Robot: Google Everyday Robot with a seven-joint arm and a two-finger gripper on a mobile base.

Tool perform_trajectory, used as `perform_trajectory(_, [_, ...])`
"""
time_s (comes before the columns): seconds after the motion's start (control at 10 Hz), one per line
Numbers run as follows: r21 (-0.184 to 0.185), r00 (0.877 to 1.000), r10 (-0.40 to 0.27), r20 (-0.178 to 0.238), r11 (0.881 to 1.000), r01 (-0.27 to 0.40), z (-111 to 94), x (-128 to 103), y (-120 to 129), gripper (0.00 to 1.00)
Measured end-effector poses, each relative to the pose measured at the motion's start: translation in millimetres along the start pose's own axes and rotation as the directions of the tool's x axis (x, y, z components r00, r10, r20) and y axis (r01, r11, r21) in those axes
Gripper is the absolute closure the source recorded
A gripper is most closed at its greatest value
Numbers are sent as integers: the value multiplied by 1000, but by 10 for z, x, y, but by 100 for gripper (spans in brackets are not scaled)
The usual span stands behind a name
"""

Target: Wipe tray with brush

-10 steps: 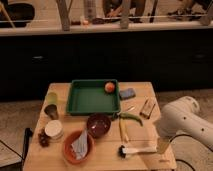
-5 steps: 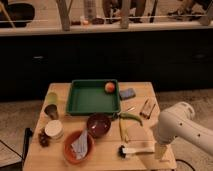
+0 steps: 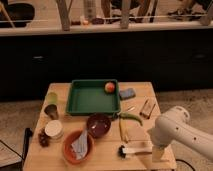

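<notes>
The green tray [image 3: 85, 100] sits at the back middle of the wooden table, with an orange-red fruit [image 3: 109, 87] in its far right corner. The brush [image 3: 134, 150] lies flat near the table's front right edge, its dark head to the left and its white handle pointing right. My white arm [image 3: 177, 134] reaches in from the right. The gripper [image 3: 157, 151] is at the arm's lower end, right at the handle's right end and far from the tray. Whether it holds the handle does not show.
An orange bowl [image 3: 69, 150] with a grey cloth and a dark red bowl [image 3: 98, 124] stand in front of the tray. A green chili [image 3: 131, 117], yellowish sticks [image 3: 122, 130], a blue sponge [image 3: 127, 93] and a wooden block [image 3: 146, 107] lie to the right. Cups [image 3: 51, 105] and a white container [image 3: 53, 129] stand on the left.
My arm has moved left and down over the table's front right corner, toward the brush handle. The objects on the table have not moved.
</notes>
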Motion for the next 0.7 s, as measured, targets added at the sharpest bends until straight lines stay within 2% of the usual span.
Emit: perform_trajectory(0.7, [-7,1000,-5,26,1000,5,236,-42,53,20])
